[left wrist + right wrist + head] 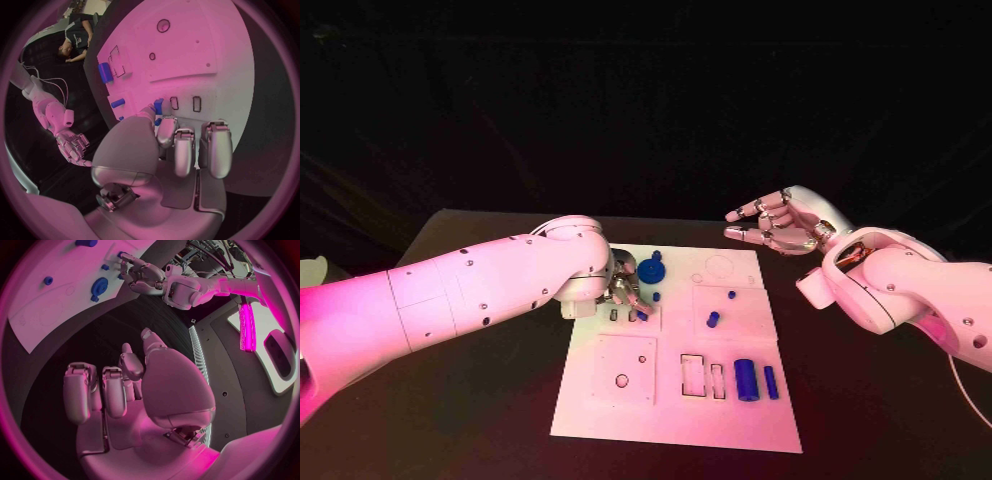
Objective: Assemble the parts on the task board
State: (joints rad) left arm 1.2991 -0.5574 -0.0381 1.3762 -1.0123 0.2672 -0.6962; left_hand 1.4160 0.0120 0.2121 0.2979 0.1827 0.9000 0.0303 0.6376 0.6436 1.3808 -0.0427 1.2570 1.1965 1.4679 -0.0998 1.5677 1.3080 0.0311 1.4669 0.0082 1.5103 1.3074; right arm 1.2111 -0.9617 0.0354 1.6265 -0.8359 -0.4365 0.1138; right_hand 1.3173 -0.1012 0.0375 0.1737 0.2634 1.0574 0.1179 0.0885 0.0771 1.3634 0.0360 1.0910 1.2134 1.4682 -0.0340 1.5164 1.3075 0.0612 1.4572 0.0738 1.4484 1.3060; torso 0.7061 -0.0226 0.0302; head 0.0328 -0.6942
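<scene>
Under your left hand [623,285]: the board's [678,400] slots and a small blue peg [159,106] at its fingertips; whether it is pinched, you cannot tell. Keep the peg upright and descend slowly. Beyond the board's far right corner: right hand [776,222], fingers apart, empty, hovering.

I see the black bench [473,400] under everything, a dark curtain [646,100] hanging behind it, and a pale object [312,270] just off the bench's left edge.
</scene>
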